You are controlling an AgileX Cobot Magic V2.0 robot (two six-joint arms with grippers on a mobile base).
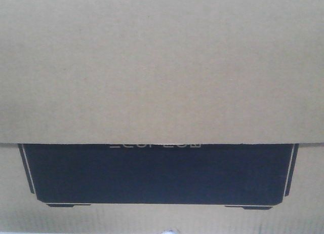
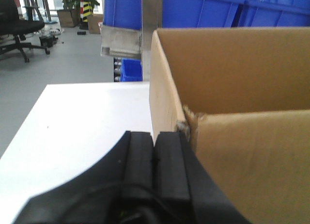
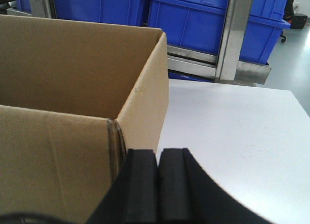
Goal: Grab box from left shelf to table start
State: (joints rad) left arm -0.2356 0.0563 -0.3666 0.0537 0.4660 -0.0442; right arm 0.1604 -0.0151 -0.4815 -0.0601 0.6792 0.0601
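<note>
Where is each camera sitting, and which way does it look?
Front view: faces the box close up, black panel low; no robot part shows.
Left wrist view: behind the shut left gripper, looking over the table to the shelf post and the box's left side.
Right wrist view: behind the shut right gripper, beside the box's right side, facing blue bins.
Both wrist views share box, table and bins.

One box (image 3: 72, 88) stands on one surface (image 3: 232, 132). Behind the box, at least three blue bins (image 3: 203, 20) show on the shelf (image 3: 232, 40). Two claws appear, left (image 2: 154, 166) and right (image 3: 157, 185).
</note>
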